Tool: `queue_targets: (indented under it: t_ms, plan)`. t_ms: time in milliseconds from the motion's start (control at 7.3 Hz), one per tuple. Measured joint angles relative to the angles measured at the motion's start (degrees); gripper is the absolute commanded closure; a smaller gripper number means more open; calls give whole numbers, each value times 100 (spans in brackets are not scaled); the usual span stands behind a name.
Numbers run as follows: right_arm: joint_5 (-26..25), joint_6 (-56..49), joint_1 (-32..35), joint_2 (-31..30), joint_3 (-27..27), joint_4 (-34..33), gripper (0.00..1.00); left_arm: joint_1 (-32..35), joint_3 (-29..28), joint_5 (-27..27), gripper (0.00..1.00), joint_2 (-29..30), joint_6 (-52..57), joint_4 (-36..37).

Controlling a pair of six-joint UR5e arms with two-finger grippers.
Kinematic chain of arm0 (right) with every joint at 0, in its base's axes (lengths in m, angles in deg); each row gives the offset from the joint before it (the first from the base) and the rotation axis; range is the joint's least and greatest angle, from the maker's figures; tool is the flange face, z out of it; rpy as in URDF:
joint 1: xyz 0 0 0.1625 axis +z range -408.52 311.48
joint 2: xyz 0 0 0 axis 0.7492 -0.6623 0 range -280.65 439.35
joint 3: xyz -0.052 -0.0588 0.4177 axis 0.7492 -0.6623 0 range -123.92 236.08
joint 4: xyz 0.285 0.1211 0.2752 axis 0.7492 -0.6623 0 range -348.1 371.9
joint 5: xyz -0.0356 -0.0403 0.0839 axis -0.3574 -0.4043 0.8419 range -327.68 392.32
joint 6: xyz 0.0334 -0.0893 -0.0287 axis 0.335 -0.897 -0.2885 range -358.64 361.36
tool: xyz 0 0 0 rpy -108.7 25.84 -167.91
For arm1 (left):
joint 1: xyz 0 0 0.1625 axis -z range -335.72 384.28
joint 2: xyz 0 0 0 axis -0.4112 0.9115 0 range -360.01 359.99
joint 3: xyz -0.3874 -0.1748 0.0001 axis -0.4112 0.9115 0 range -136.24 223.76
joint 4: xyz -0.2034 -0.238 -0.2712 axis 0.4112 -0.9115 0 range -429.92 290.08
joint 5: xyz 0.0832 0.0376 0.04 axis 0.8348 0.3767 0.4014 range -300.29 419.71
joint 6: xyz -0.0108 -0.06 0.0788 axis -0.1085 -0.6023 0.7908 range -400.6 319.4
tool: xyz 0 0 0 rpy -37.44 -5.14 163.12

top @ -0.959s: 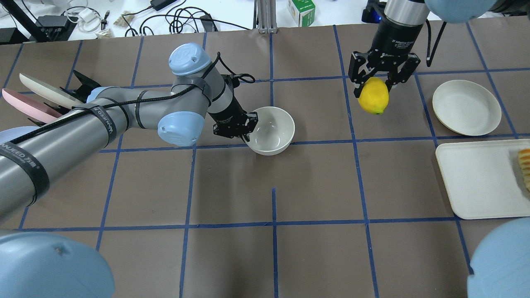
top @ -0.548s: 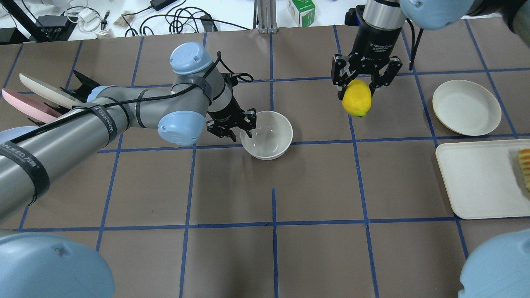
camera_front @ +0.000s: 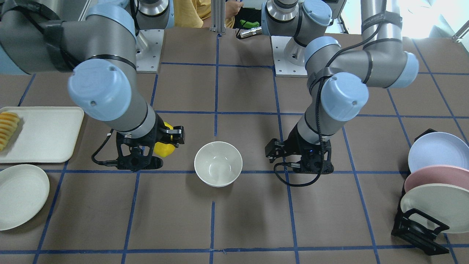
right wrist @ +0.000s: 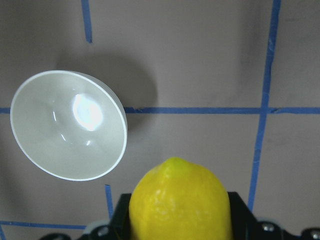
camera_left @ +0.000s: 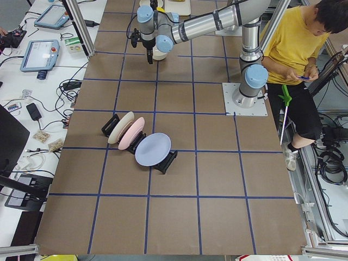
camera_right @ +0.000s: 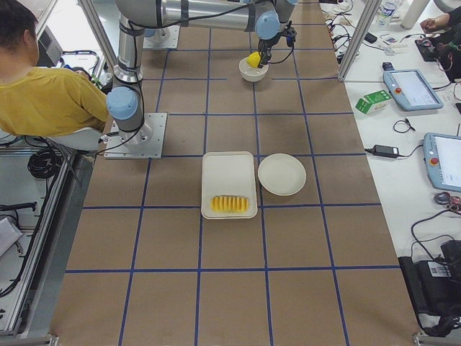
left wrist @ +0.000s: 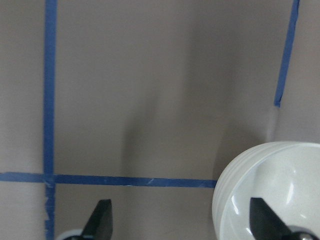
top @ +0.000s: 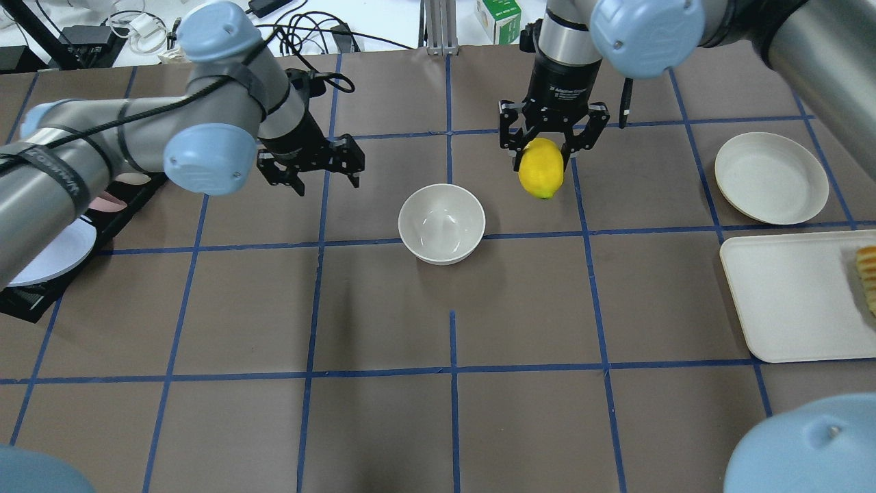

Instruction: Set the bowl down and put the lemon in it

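The off-white bowl stands upright on the brown table, alone at the centre; it also shows in the front view and the right wrist view. My left gripper is open and empty, hovering to the bowl's left and farther back; in the left wrist view the bowl's rim lies at the lower right by one fingertip. My right gripper is shut on the yellow lemon and holds it above the table, to the bowl's right. The lemon also shows in the right wrist view and the front view.
A flat cream plate and a white tray with a ridged golden-brown bread roll lie at the right. A black rack with several plates stands at the robot's left. A person in yellow sits behind the robot.
My left gripper let go of the bowl, opened and drew back to the left. The bowl now stands free. My right gripper carried the lemon leftward, closer to the bowl.
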Motion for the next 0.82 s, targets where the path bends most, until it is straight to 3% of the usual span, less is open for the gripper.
queue_targets:
  t_ms: [411,685,822]
  plan:
    - [49,845,628,229,768,-1745,100,-137,-583,503,0,-1016,738,-1719]
    - [156,1167,818,386,1137,-2638,100,58,-578,504,0,-1449,638,-2047]
    - [177,1264,903,490,1189,-2785,82,138,-517,530,0,-1587,617,-2066]
